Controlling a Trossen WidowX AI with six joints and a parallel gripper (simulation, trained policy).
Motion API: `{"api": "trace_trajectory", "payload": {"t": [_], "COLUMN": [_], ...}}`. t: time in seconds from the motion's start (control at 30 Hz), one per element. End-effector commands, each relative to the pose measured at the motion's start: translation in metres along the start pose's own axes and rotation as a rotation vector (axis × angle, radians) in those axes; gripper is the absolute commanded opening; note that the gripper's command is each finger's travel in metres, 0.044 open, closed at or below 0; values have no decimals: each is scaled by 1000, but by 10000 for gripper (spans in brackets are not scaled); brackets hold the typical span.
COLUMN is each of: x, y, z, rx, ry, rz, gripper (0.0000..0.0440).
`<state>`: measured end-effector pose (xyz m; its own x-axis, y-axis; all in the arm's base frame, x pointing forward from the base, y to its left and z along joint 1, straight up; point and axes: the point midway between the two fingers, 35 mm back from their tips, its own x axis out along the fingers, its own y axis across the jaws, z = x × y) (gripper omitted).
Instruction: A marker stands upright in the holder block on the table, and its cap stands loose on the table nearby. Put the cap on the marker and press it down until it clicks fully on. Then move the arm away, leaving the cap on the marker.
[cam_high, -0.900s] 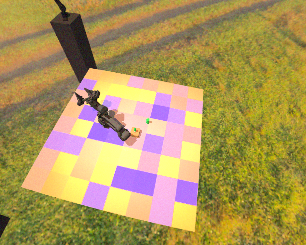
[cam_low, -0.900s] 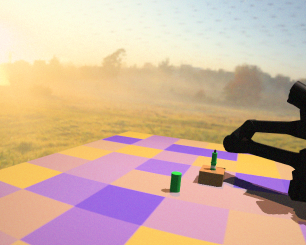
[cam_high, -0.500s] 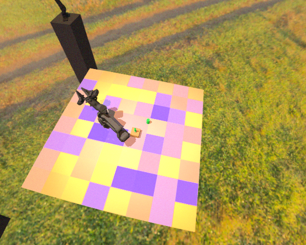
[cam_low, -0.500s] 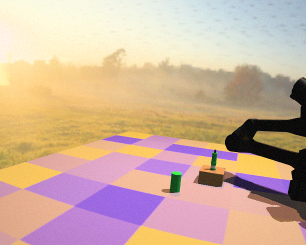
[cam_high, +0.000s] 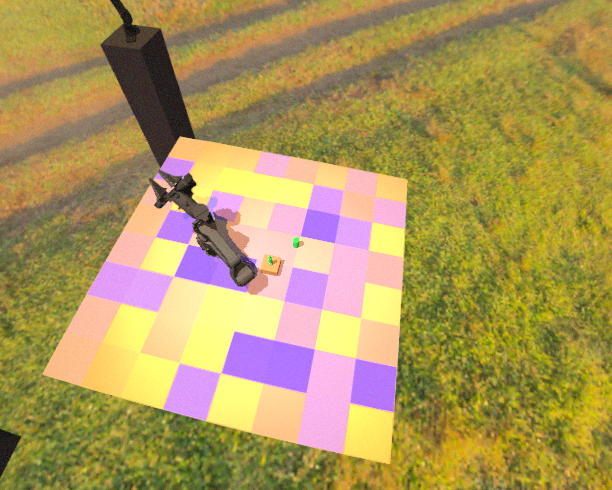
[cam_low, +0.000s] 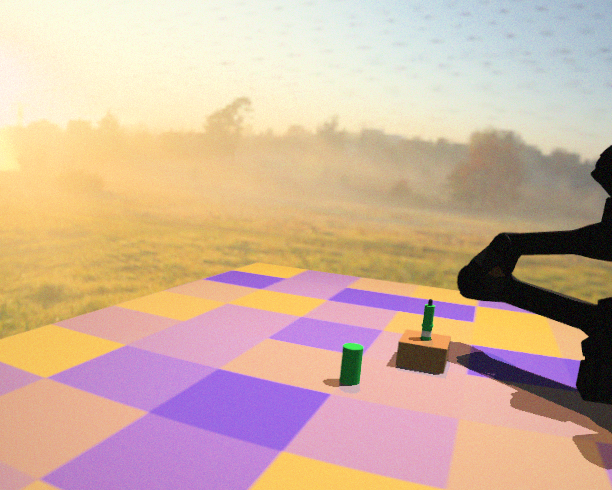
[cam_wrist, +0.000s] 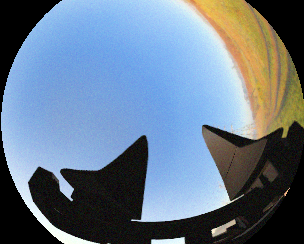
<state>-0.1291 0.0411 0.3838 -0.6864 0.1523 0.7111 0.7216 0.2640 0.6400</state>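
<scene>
The green marker (cam_high: 270, 260) (cam_low: 428, 317) stands upright in the brown holder block (cam_high: 273, 273) (cam_low: 421, 357), its dark tip bare and pointing up. The green cap (cam_high: 296, 242) (cam_low: 351, 365) stands upright and loose on the table, a short way from the block. My gripper (cam_high: 155, 176) (cam_wrist: 175, 134) is open, with nothing between its fingers. It is raised well away from the marker and cap, on the far side of the arm in the top view. It is out of frame in the exterior view.
The table (cam_high: 204, 393) (cam_low: 204, 433) has a patchwork of yellow, purple, pink and orange squares. A tall dark pillar (cam_high: 148, 86) stands beyond its far left corner. The arm's elbow (cam_high: 244, 275) (cam_low: 482, 280) hangs close to the holder block. Grass surrounds the table.
</scene>
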Motion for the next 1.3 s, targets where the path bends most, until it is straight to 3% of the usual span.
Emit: {"api": "trace_trajectory", "payload": {"t": [0.0,0.63,1.27], "x": [3,4,-7], "y": [-5,-25,-42], "z": [6,42,79], "rx": [4,18,46], "ry": [-37,-247,-475], "rz": [-44,-218,-370], "gripper": [280,321,324]}}
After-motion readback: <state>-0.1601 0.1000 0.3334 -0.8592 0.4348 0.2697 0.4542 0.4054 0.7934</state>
